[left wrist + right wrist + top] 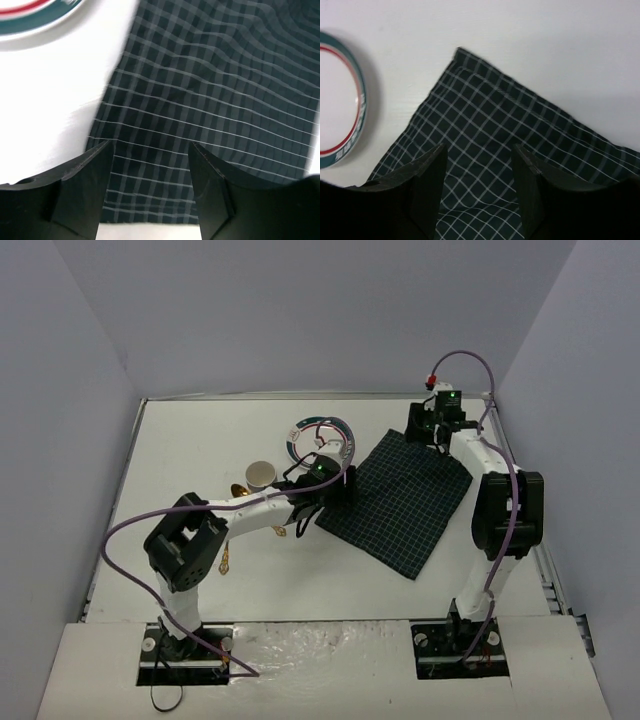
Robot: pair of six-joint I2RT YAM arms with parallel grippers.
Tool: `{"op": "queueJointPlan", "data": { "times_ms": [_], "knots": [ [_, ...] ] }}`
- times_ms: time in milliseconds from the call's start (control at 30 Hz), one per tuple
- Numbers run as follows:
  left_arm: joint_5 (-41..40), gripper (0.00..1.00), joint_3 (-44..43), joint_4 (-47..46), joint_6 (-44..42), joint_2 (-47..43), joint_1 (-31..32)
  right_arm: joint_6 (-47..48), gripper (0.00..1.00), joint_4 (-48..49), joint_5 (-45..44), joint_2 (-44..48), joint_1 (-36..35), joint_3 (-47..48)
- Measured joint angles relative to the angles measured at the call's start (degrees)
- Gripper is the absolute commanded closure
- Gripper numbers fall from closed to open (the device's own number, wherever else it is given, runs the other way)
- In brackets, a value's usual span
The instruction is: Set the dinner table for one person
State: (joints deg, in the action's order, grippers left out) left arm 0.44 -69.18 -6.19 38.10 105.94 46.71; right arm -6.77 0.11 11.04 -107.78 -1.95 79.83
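Observation:
The dinner table (pixel 200 440) is a wide white tabletop. A dark green checked cloth (pixel 400 502) lies spread on it right of centre, turned like a diamond. My left gripper (pixel 338 490) hovers over the cloth's left corner (pixel 215 90), open (pixel 150 145), with only cloth showing between its fingers. At the cloth's far corner (pixel 495 120), my right gripper (pixel 422 437) is also open (pixel 479 146) and holds nothing. A white plate (pixel 318 437) with a teal and red rim sits just left of the cloth, its rim (pixel 30 15) showing in both wrist views (pixel 340 125).
A small cup (pixel 261 476) stands left of the plate, beside my left arm. Gold-coloured cutlery (pixel 226 558) lies under and near the left forearm. Grey walls enclose the table on three sides, and a metal edge (pixel 548 570) runs along the right.

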Motion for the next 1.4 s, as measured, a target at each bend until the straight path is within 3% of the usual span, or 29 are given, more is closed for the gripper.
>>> {"op": "queueJointPlan", "data": {
  "times_ms": [167,367,633,1400],
  "knots": [
    [1.28,0.5,-0.46,-1.11,-3.61,-5.15,4.51,3.97,0.49,-0.02,2.76,-5.63,-3.33,3.47],
    [2.69,0.56,0.68,-3.55,-6.41,-3.26,9.05,7.05,0.5,-0.12,3.46,-12.07,-4.89,6.02],
    [3.08,0.6,3.32,-5.47,-6.4,5.29,8.45,8.61,0.5,-0.11,3.42,-15.51,-5.23,7.62],
    [2.93,0.64,7.06,-13.19,-1.19,5.7,8.36,9.47,0.48,1.44,3.4,-23.21,-5.28,17.03]
  ]
}}
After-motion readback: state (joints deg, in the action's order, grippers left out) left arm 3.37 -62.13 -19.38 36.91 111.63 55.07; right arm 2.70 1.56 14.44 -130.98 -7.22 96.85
